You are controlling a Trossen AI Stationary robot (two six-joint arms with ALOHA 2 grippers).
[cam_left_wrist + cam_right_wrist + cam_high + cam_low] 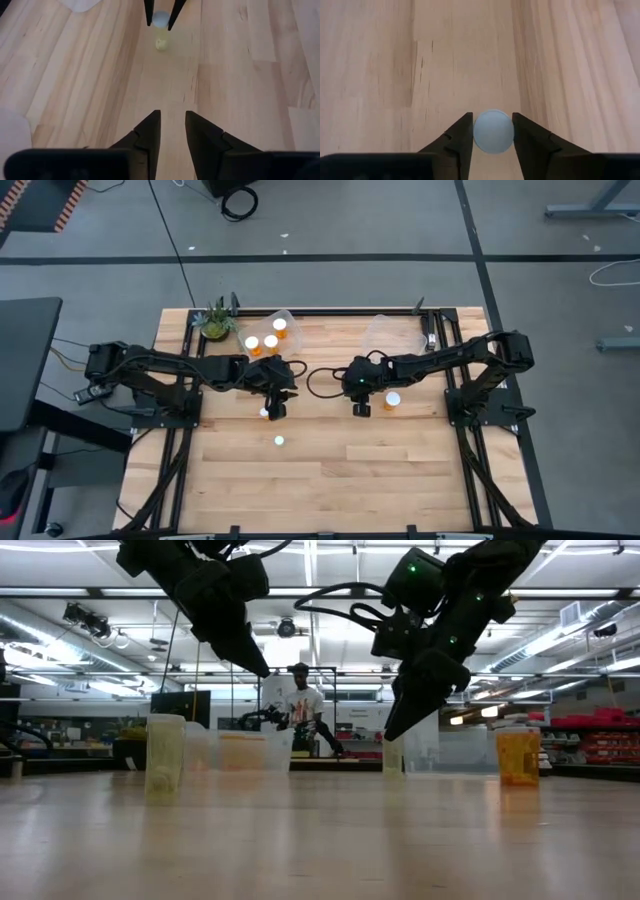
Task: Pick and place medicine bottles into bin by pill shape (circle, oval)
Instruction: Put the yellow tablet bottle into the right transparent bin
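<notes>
Right tool [492,131] around a small orange translucent bottle's round white cap [493,131].
Lift straight off the wooden tabletop [395,60]; left tool [172,131] waits, fingers slightly apart.

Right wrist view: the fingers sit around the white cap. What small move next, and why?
Probably a short straight lift. The right gripper has its jaws around the round white cap of a small pale translucent pill bottle standing on the wooden table, so clear it first.
</notes>
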